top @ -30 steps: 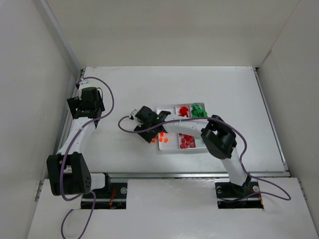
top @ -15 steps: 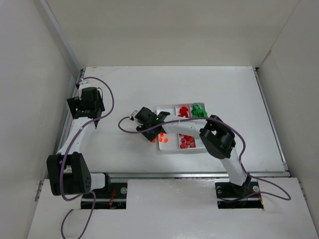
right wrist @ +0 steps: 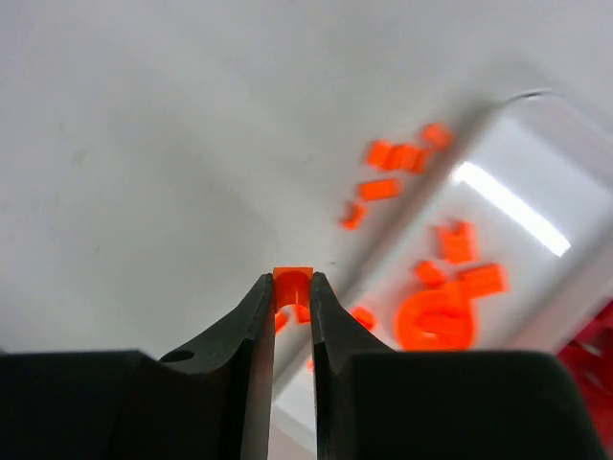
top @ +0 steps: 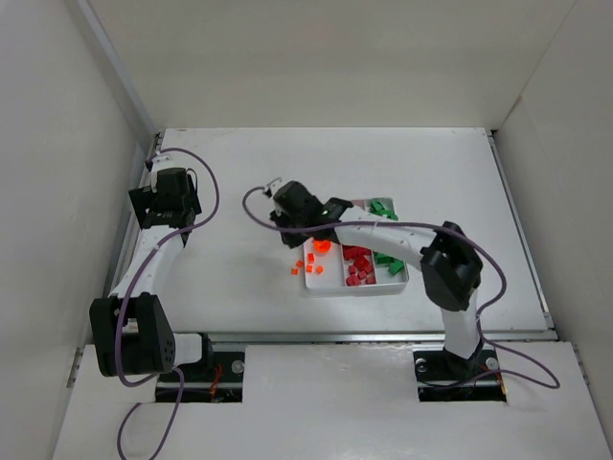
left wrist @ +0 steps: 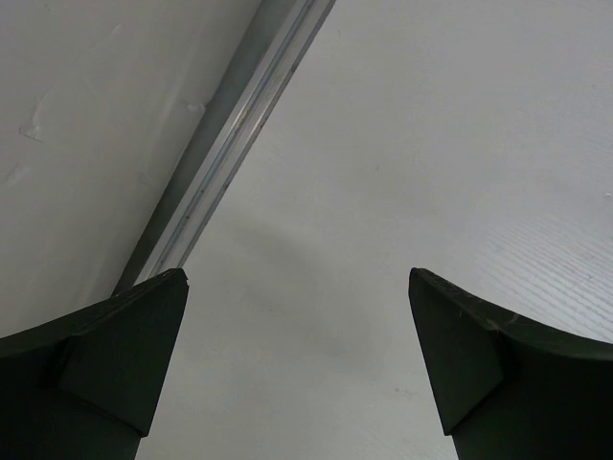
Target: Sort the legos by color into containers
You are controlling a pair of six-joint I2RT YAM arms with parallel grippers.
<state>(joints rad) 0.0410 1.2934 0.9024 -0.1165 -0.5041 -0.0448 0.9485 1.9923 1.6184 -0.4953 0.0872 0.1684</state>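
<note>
Your right gripper (right wrist: 292, 290) is pinched narrow on one bright orange lego (right wrist: 293, 277), a tiny squarish brick held between the fingertips near the left edge of the white tray (top: 356, 289). Only the right wrist view shows that grip; from above, the arm hides it. The top view alone gives you the sorting: orange pieces (top: 314, 270) in the left compartment, red ones (top: 359, 265) in the middle, green ones (top: 384, 208) on the right. A few loose orange bricks (right wrist: 395, 155) lie on the table (top: 239, 172) beside the tray. Your left gripper (left wrist: 297, 287) stands wide, far left by the rail (left wrist: 230, 144).

walls (top: 57, 144): plain white, three sides | table (top: 431, 172): white, matte | rail (left wrist: 233, 134): grey metal edge
</note>
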